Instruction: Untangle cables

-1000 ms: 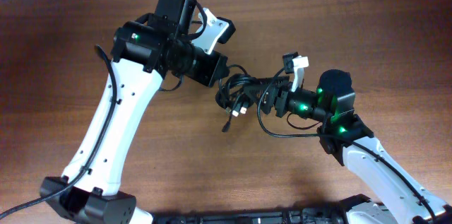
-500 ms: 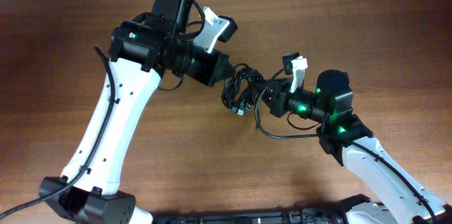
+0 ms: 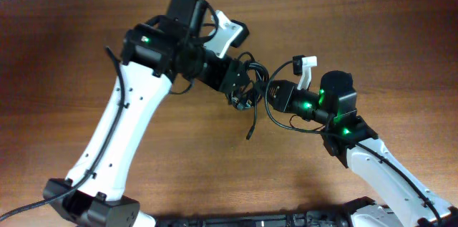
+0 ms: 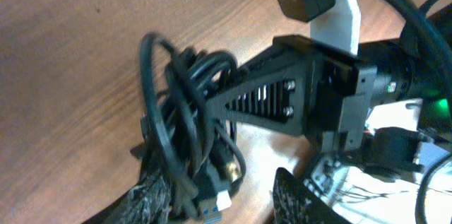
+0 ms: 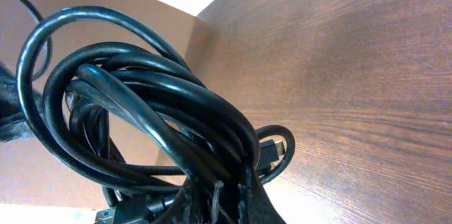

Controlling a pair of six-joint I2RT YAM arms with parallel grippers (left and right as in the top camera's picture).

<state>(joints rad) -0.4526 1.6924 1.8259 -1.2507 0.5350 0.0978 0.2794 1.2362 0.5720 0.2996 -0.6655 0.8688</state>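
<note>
- The cables [image 3: 247, 84] are still one knot, held between both arms. The knot sits slightly farther away than a second ago.
- The right gripper [image 5: 217, 199] is pinched tight on several strands.
- The left gripper [image 4: 224, 201] has its fingers apart around the knot, and no firm hold shows.
- One end [image 3: 250, 131] now trails loose on the near side, likely a first strand freeing.

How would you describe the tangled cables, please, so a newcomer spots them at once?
Find the brown wooden table's middle, where the white left arm meets the right arm. Between them sits a knot of thin black cords, slimmer than the arms' own cables, one loose tail trailing free.
</note>
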